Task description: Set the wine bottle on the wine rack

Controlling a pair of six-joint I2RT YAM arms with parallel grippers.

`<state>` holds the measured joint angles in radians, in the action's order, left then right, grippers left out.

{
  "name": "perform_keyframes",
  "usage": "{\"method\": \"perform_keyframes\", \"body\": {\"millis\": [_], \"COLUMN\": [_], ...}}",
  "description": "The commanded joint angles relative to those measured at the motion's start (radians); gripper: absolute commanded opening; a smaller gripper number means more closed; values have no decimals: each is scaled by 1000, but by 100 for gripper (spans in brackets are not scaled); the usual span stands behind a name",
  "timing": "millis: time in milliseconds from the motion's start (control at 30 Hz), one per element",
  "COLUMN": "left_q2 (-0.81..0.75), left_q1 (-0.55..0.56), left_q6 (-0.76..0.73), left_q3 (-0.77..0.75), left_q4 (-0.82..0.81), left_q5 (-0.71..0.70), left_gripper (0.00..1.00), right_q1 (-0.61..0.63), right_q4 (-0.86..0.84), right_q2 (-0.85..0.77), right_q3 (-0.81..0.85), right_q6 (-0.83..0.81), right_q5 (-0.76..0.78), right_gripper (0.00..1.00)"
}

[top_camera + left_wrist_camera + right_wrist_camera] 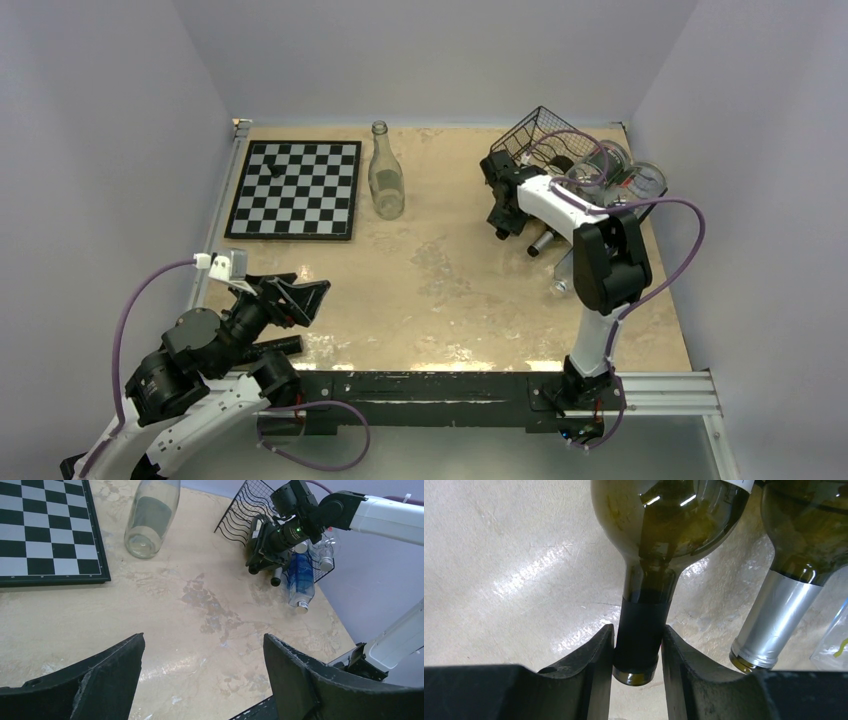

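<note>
**A:** What is the room like?

**B:** Pale, plain walls (420, 50) close in three sides of a beige, mottled surface (450, 290), which shows glare near its near edge. A chessboard (295, 188) lies at the far left corner. A clear glass bottle (384, 175) stands upright just beside it, near the far edge.

**A:** And the wine bottle?

**B:** The wine bottle (669, 520) is by the far right corner, at the wine rack (535, 130). The right tool (638, 640) is clamped on its black-capped neck. I cannot tell whether its body rests on the rack. A silver-necked bottle (774, 615) lies just beside it, and a plastic water bottle (301, 580) is close by.

**A:** The other arm?

**B:** The left tool (204, 637) hangs over the near left corner, its jaws spread wide with nothing between them.
</note>
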<state>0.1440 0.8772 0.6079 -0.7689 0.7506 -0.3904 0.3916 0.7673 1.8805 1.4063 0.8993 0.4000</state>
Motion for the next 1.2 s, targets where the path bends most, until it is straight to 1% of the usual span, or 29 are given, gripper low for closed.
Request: {"method": "perform_keyframes", "body": {"millis": [0,100,133,167,233,300,500,567,633,733,833,967,1167], "left_q2": [12,12,13,16,19,26,41,41,42,43,43,40,45], "left_q1": [-5,-4,-4,-4,-4,-4,-4,-4,-4,-4,-4,-5,-5], "left_q6": [-22,-22,-22,-23,-25,-28,-38,-37,-36,-38,-37,-36,-33], "left_q3": [-25,-20,-18,-17,-14,-14,-9,-3,2,0,-2,-5,-19], "left_q4": [-5,-9,-10,-12,-15,-21,-24,-24,-27,-23,-17,-9,12], "left_q5": [-8,-14,-15,-16,-17,-18,-25,-27,-28,-28,-30,-30,-31], "left_gripper": [92,92,92,92,92,92,92,92,92,92,92,92,92], "right_q1": [-13,-12,-10,-6,11,34,158,198,230,269,306,317,316], "right_q4": [-28,-58,-65,-80,-99,-115,-69,-91,-159,-293,-412,-503,-631], "right_q2": [-12,-37,-48,-63,-97,-137,-258,-285,-309,-345,-350,-293,-168], "right_q3": [62,36,27,15,-8,-33,-32,-21,-17,-10,3,90,256], "right_q6": [-50,-66,-76,-86,-116,-142,-224,-294,-393,-558,-662,-703,-705], "right_q5": [85,101,105,109,118,130,231,215,125,-70,-186,-325,-392], "right_gripper": [3,38,54,64,75,82,91,92,92,90,90,91,92]}}
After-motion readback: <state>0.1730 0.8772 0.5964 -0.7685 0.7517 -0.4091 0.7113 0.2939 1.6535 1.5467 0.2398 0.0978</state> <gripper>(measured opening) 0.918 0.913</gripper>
